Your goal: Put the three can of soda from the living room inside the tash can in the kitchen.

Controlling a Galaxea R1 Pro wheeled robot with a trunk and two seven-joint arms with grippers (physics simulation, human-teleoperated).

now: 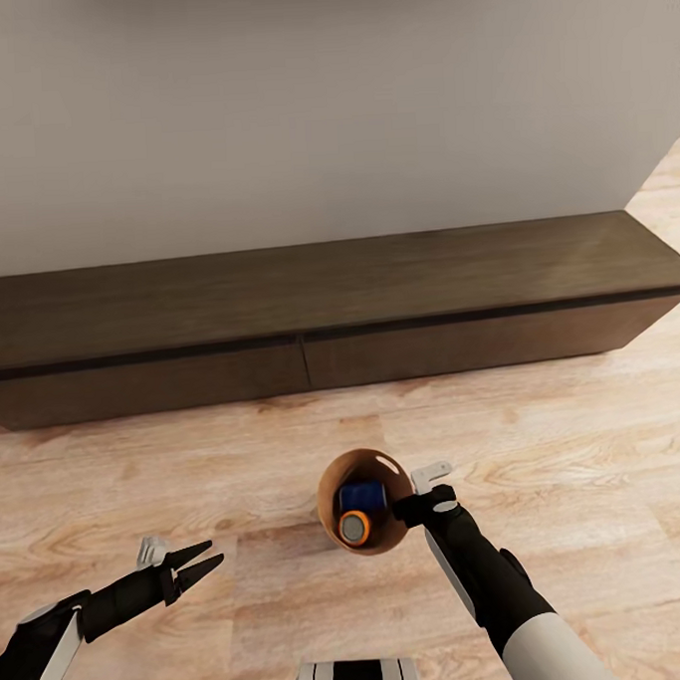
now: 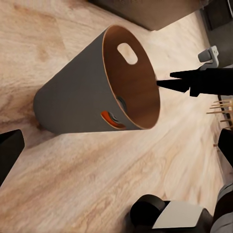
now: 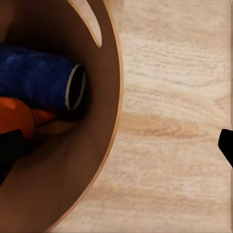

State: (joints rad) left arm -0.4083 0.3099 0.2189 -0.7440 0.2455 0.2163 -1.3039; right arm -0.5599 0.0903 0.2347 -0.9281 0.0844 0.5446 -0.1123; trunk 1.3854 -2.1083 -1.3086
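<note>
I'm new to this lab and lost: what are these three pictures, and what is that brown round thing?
A two-armed simulated robot films itself. The big picture looks down from its head; the other two come from cameras near each wrist. The round thing is the trash can, standing on the wood floor before a long dark low cabinet. Inside lie a dark blue can and an orange can. The right pincer touches its rim; I cannot tell if it grips. The left pincer is open, empty.

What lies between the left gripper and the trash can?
Head view: only bare wood floor between the left gripper and the trash can.
</note>
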